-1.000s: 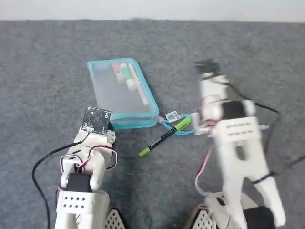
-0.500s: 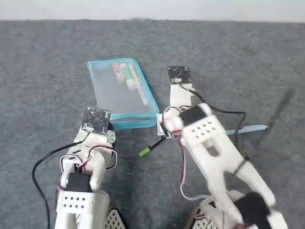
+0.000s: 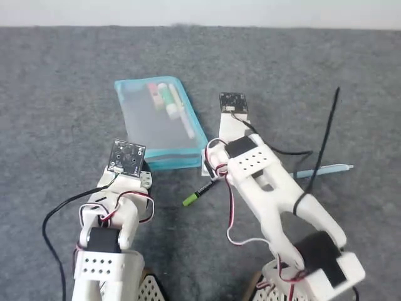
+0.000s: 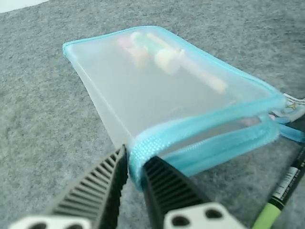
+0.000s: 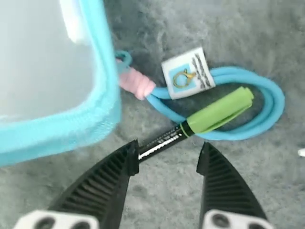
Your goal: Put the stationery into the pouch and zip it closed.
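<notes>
Pinching pouch corner, left gripper is seen clamped on teal zip edge. Right gripper is held with jaws apart over black barrel of green-capped pen, which is laid across blue loop cord just beside pouch. Pale blue pen is seen well apart from it on grey mat.

Work surface: a grey, felt-like mat with a short fuzzy nap. In the high view it spans from 9 o'clock to 3 o'clock and down to 6 o'clock. At 12 o'clock it ends in a straight edge, bordered by a pale, plain strip; whether this is wall or bare tabletop cannot be determined. Lighting is even and diffuse, and shadows on the mat are faint.
</notes>
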`<move>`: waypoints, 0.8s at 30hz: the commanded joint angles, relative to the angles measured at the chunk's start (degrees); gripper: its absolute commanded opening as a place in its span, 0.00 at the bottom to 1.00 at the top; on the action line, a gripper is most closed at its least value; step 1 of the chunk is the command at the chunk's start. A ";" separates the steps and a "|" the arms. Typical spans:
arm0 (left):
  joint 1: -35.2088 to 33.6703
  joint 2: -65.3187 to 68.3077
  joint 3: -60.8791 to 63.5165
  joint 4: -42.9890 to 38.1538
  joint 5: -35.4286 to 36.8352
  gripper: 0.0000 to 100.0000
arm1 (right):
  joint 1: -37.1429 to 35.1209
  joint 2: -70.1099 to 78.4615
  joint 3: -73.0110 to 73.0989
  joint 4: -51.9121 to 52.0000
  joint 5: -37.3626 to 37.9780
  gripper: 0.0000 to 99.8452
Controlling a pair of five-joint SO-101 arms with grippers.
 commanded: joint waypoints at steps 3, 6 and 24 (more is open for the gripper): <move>0.44 -1.05 -1.01 -2.20 0.53 0.01 | 1.10 4.53 -4.04 -1.36 -0.79 0.19; 0.26 -1.05 -1.01 -2.11 0.53 0.01 | 1.80 6.73 -5.45 -1.80 -0.79 0.19; 0.18 -1.05 -1.01 -2.02 0.62 0.01 | 12.53 6.99 -10.11 0.13 13.10 0.01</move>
